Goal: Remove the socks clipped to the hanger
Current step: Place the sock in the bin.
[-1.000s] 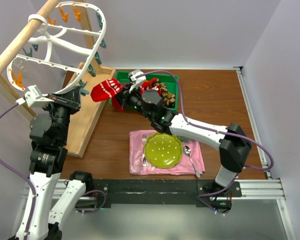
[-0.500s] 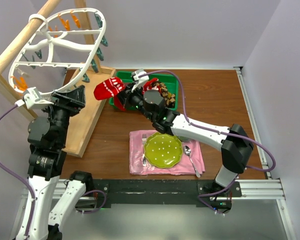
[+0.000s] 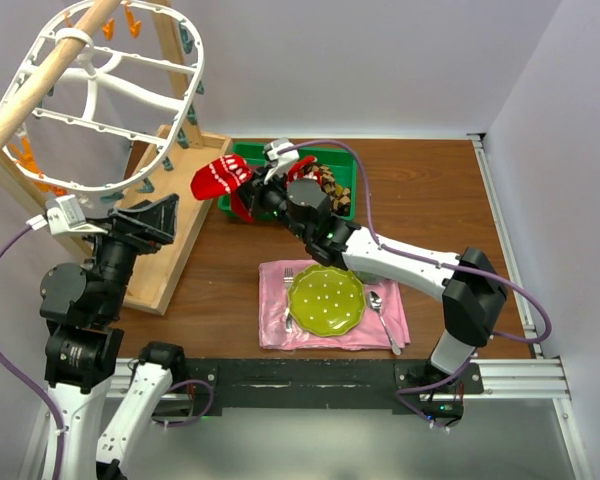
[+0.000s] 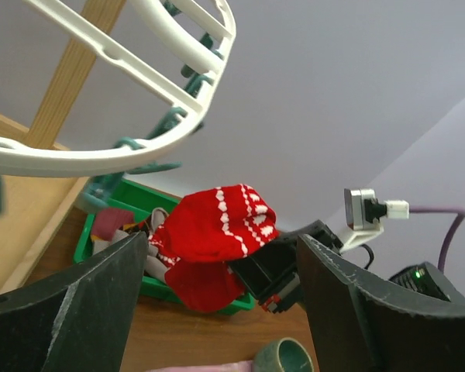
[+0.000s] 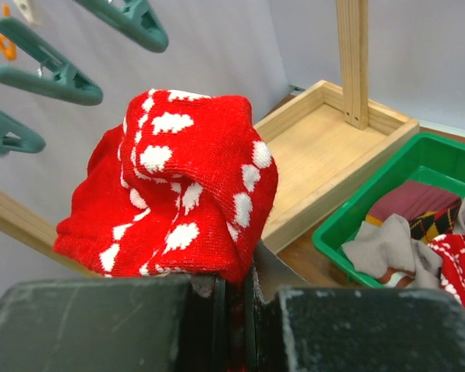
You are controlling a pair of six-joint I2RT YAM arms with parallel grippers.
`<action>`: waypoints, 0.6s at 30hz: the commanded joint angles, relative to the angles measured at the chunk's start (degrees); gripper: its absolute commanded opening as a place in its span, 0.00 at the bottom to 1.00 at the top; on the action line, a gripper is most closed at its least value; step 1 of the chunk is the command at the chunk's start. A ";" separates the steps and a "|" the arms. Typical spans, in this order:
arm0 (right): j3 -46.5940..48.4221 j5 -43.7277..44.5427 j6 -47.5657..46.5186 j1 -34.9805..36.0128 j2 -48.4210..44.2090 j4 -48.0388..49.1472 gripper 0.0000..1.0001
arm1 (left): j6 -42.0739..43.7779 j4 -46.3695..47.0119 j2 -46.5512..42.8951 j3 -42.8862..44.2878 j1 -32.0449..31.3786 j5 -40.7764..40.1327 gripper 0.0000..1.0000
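My right gripper [image 3: 248, 190] [image 5: 244, 283] is shut on a red-and-white sock [image 3: 218, 177] [image 5: 178, 178] [image 4: 217, 225], holding it in the air left of the green bin [image 3: 352, 170] [image 5: 418, 159]. More socks lie in that bin: grey [image 5: 380, 244], maroon [image 5: 415, 201] and argyle [image 3: 329, 190]. The white hanger [image 3: 98, 85] [image 4: 77, 161] hangs from the wooden pole, and I see only teal clips [image 5: 31, 77], orange ones and a whitish one on it, no sock. My left gripper [image 3: 158, 218] [image 4: 223, 240] is open below the hanger's lower rim, not touching it.
The wooden rack's base [image 3: 170, 245] and its pole [image 3: 40, 85] take up the left of the table. A pink napkin [image 3: 278, 275] near the front carries a green plate [image 3: 325, 300], a fork and a spoon [image 3: 377, 300].
My left gripper has opened, let go of the hanger's lower rim and dropped back. The hanger has swung up and away to the left. The right arm with the sock has barely moved.
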 commanded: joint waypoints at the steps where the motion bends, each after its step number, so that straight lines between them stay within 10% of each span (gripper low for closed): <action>1: 0.77 0.21 1.77 -3.84 -1.17 -0.65 0.00 | 4.66 -1.70 0.37 1.00 -0.08 10.27 0.82; 18: 18.16 -5.86 8.63 -19.32 26.59 -4.94 0.00 | 5.63 4.44 1.34 -14.11 -0.08 25.22 0.79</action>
